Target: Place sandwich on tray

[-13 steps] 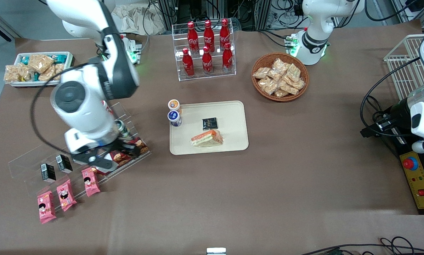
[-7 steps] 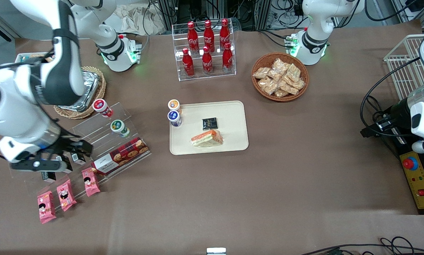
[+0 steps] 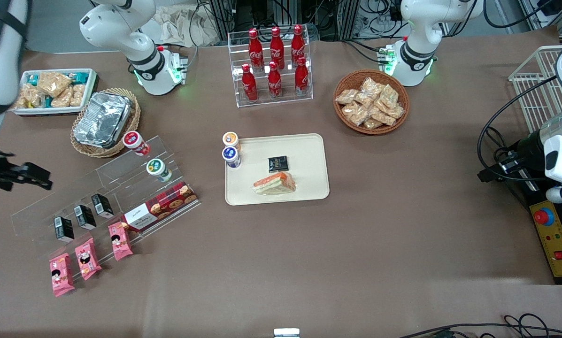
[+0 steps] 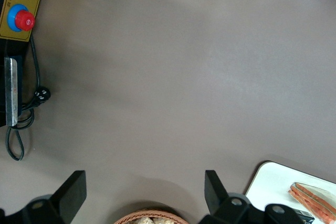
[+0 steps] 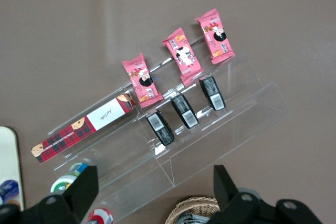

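Observation:
The sandwich (image 3: 274, 183), a wrapped wedge with an orange and green edge, lies on the cream tray (image 3: 309, 155), on the part nearer the front camera. Both also show in the left wrist view: the sandwich (image 4: 313, 199) and the tray (image 4: 269, 181). My right gripper (image 3: 25, 171) is open and empty. It hovers high at the working arm's end of the table, well away from the tray. In the right wrist view the gripper (image 5: 156, 192) looks down on the acrylic rack (image 5: 220, 129), and the tray's edge (image 5: 7, 166) just shows.
A black packet (image 3: 278, 163) lies on the tray and two cups (image 3: 231, 148) stand at its edge. The acrylic rack (image 3: 97, 188) holds small packs, a cookie box and cups. A foil container in a basket (image 3: 103, 119), a cola rack (image 3: 273, 65) and a snack basket (image 3: 371, 102) stand farther back.
My right arm has swung away from over the acrylic rack toward the working arm's end of the table, uncovering the rack, the foil basket and the white snack tray. The sandwich has not moved.

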### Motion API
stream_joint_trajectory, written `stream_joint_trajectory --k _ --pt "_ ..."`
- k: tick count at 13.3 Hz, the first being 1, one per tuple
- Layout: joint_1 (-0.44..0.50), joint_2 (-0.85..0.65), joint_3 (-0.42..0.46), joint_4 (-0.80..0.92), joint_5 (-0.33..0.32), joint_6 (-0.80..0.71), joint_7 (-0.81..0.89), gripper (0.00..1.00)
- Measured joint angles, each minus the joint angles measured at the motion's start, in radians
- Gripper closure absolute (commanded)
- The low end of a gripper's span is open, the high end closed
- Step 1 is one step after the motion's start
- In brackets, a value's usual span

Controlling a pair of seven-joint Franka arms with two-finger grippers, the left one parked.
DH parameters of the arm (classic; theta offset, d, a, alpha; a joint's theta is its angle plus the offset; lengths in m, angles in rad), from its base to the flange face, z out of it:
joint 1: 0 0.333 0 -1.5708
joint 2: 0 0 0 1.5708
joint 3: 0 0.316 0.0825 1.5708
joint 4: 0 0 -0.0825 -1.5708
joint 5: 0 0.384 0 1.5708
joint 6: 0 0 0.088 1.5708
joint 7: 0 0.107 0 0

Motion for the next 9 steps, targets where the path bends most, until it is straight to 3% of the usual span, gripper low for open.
stream_joint_trajectory --k 4,9 --pt "-0.321 -0.036 0.318 0.0 -0.031 -0.002 -0.001 0.02" --pt "-0.543 -0.059 0.551 0.0 -0.056 -0.008 -0.001 0.02"
